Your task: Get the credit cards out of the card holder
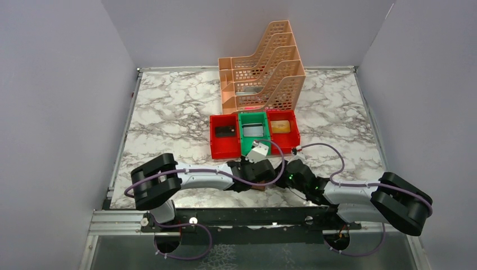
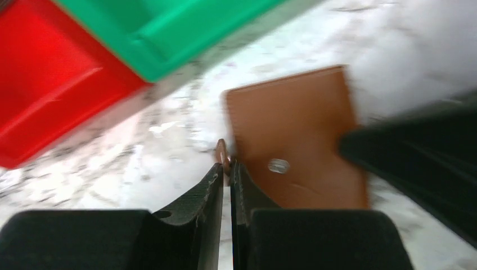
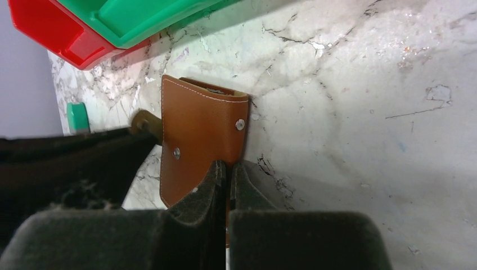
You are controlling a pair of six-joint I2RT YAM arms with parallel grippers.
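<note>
Just in from the middle of the tabletop's [image 1: 169, 112] near edge, both grippers meet at the card holder [image 3: 194, 126], which is folded shut and lies on or barely off the marble. The left gripper [image 2: 226, 169] has its fingers pinched together on the snap tab [image 2: 223, 151], probably to peel the flap open. The right gripper [image 3: 228, 169] is clamped thin on the edge away from the tab, seemingly to anchor the holder against that pull. Credit cards show in the bins, so some seem to be out. Beyond stand a red bin [image 1: 222, 147], a green bin [image 1: 243, 132] and another red bin [image 1: 284, 142] in a row. Behind them, toward the far edge, is a peach file rack [image 1: 264, 73].
</note>
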